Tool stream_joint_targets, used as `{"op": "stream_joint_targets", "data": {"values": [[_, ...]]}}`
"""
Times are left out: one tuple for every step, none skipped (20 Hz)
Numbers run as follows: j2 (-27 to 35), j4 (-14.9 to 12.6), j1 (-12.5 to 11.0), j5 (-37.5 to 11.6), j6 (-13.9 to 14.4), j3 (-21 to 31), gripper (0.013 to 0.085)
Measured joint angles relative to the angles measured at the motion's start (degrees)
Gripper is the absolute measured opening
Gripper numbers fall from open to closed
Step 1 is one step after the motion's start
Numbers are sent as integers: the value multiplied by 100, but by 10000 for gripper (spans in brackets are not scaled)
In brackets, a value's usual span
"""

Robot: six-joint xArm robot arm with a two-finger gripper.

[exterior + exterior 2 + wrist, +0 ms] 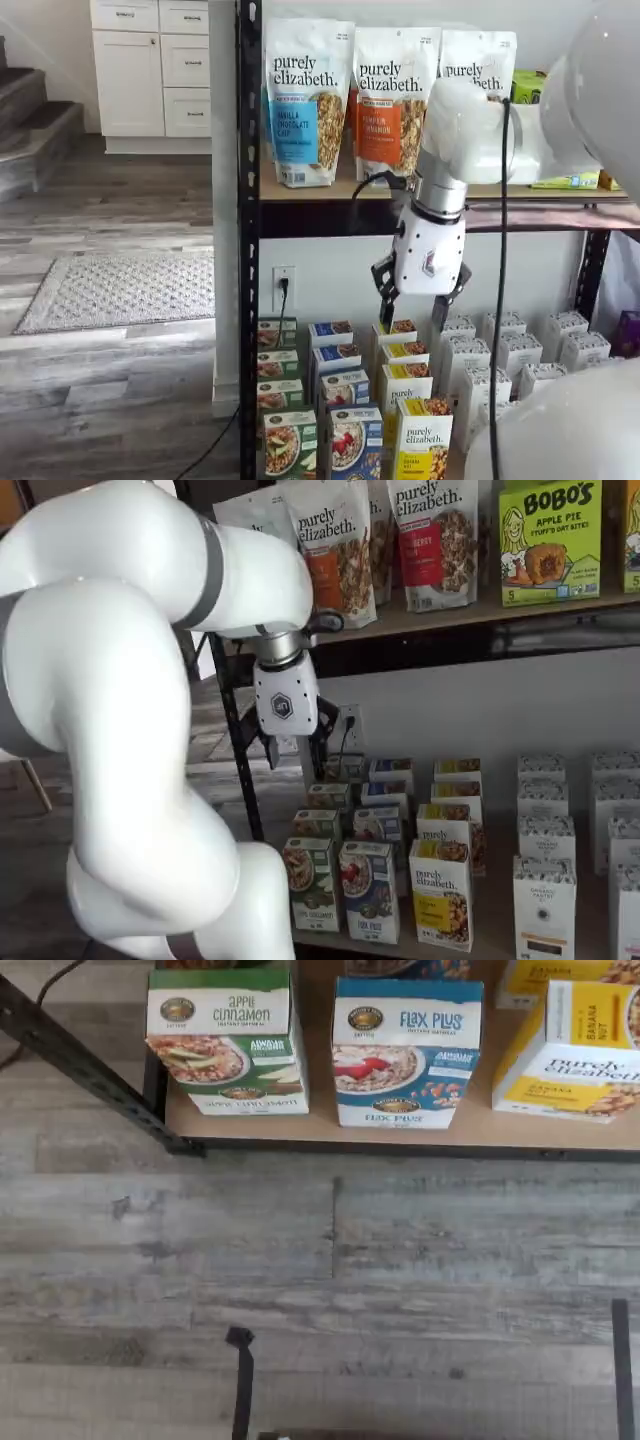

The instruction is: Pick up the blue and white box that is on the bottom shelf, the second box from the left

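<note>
The blue and white box (405, 1050), labelled "Flax Plus" with a bowl of red berries, stands upright at the front edge of the bottom shelf (320, 1128). It shows in both shelf views (350, 445) (368, 890), at the front of a row of like boxes. My gripper (417, 303) hangs open and empty in both shelf views (297, 750). It is well above the boxes and clear of them, out in front of the shelf. No fingers show in the wrist view.
A green "Apple Cinnamon" carton (225, 1040) stands left of the blue box, and a yellow "purely elizabeth" carton (575, 1055) right of it. White cartons (545, 900) fill the shelf's right part. A black post (248, 240) bounds the rack. Granola bags (305, 100) stand on the shelf above.
</note>
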Motion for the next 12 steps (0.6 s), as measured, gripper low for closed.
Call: {"op": "stream_joint_targets", "data": {"values": [[38,-54,46,-68,68,28,850],[74,-108,94,-147,139,63,850],[105,-127,141,-264,190,119,850],[134,-148,194,-402,248,183,850],[169,-148,241,-520,289,233,850],[212,-144,279,-598,324,264,850],[256,-170,328,-689,385,299,850],[295,-179,366,-783,424,334,850],[341,-185,402,-889,461,374,850],[395,-205,431,-981,500,402,850],[450,-181,442,-1071,493,429,850],[516,-152,447,-1168,479,456,850]]}}
